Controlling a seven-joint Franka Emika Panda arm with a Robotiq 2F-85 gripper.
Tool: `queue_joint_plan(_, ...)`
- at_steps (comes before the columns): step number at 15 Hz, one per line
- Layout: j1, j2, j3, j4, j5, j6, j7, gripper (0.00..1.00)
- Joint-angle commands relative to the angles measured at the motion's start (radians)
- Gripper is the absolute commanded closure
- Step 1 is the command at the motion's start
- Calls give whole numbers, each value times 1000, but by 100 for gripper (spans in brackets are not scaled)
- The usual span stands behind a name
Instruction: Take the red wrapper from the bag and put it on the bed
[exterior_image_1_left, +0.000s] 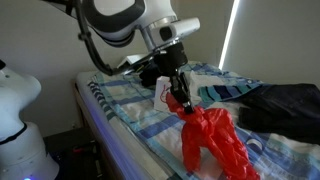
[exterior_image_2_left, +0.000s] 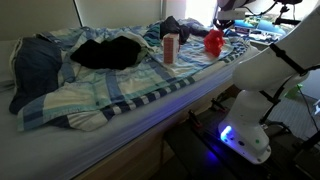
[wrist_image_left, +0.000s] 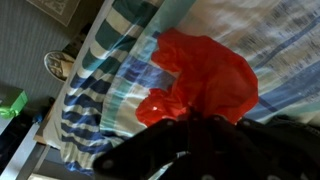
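Observation:
My gripper (exterior_image_1_left: 178, 99) is shut on the top of a crumpled red wrapper (exterior_image_1_left: 212, 140), which hangs from the jaws down to the blue plaid bed (exterior_image_1_left: 118, 100). In an exterior view the wrapper (exterior_image_2_left: 214, 41) shows at the far right end of the bed (exterior_image_2_left: 120, 95). In the wrist view the wrapper (wrist_image_left: 205, 75) fills the middle above the dark jaws (wrist_image_left: 200, 135), over the plaid sheet (wrist_image_left: 100, 115). A black bag (exterior_image_1_left: 285, 105) lies on the bed behind the wrapper. It also shows in an exterior view (exterior_image_2_left: 108, 52) at mid-bed.
A pink upright box (exterior_image_2_left: 170, 47) stands on the bed near the wrapper. Dark blue clothing (exterior_image_2_left: 35, 62) lies at the bed's other end. A white robot base (exterior_image_2_left: 250, 110) stands beside the bed. A shoe (wrist_image_left: 57, 66) lies on the floor.

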Motion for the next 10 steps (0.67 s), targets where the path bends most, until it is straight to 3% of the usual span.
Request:
queue_joint_plan(1, -14, 80, 2, -2, 87, 46, -17, 100)
queue_joint_plan(3, -9, 119, 13, 11, 111, 32, -10, 100)
queue_joint_plan(4, -6, 131, 20, 18, 114, 20, -7, 94)
queue_joint_plan(6, 0, 149, 33, 36, 116, 3, -1, 69)
queue_joint_plan(8, 6, 157, 49, 57, 101, -17, 11, 60)
queue_joint_plan(10, 9, 145, 70, 79, 82, -49, 25, 45)
